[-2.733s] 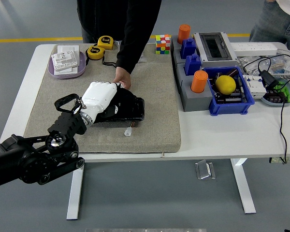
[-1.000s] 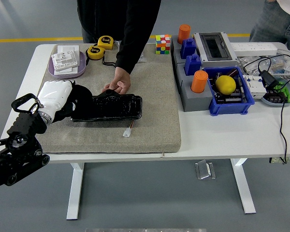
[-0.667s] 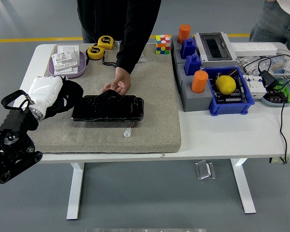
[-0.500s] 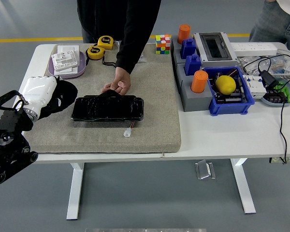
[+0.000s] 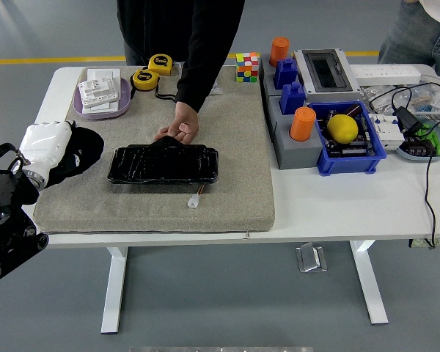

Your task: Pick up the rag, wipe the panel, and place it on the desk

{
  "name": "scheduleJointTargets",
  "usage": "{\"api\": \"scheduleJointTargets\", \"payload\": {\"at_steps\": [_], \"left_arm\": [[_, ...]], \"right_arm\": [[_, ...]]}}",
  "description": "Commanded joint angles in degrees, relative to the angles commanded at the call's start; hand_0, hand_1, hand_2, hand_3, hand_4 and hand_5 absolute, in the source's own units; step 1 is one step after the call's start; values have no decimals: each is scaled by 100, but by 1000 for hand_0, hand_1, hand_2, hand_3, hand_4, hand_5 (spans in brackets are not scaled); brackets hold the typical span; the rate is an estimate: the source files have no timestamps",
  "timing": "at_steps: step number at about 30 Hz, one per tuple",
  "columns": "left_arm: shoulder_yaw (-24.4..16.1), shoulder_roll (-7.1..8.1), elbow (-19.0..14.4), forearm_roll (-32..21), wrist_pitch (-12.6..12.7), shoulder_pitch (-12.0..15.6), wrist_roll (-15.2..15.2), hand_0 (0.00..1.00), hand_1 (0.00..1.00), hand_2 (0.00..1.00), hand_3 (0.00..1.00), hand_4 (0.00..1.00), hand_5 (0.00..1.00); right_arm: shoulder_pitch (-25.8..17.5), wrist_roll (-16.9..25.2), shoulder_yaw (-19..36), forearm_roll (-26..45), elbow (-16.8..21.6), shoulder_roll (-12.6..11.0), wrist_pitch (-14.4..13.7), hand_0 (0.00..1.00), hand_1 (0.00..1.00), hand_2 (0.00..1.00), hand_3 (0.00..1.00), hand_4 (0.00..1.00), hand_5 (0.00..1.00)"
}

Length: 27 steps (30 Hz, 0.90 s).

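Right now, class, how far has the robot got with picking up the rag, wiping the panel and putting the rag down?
Pickup is done: the left hand grips the black rag at the mat's left edge, clear of the glossy panel, which a person's hand steadies. Releasing the rag onto the desk remains.

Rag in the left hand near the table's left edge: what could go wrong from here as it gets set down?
1. The left hand holds the black rag at the mat's left edge; released there, it might drape off the table.
2. The person's hand rests on the panel's far edge; any return swipe could bump it.
3. A small connector lies loose just in front of the panel and could get swept off.
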Motion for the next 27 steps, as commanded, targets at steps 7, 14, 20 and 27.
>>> {"api": "scheduleJointTargets", "payload": {"at_steps": [7,14,20,27], "left_arm": [[-134,-4,111,-124,50,101,-62,201,142,469,446,267,2],[-229,-57,227,-484,131,195,-226,225,231,490,484,274,2],[-287,-173,302,-786,209,283,-379,272,335,511,525,379,2],[-266,-242,342,-1107,247,331,-547,314,416,532,538,633,94]], "right_arm": [[4,-1,21,-7,1,19,-10,755,564,700,594,998,541],[23,5,32,-5,6,51,-22,755,564,700,594,998,541],[28,-7,44,-15,5,41,-17,755,564,700,594,998,541],[34,-12,46,-15,3,39,-20,754,563,700,594,998,541]]}}
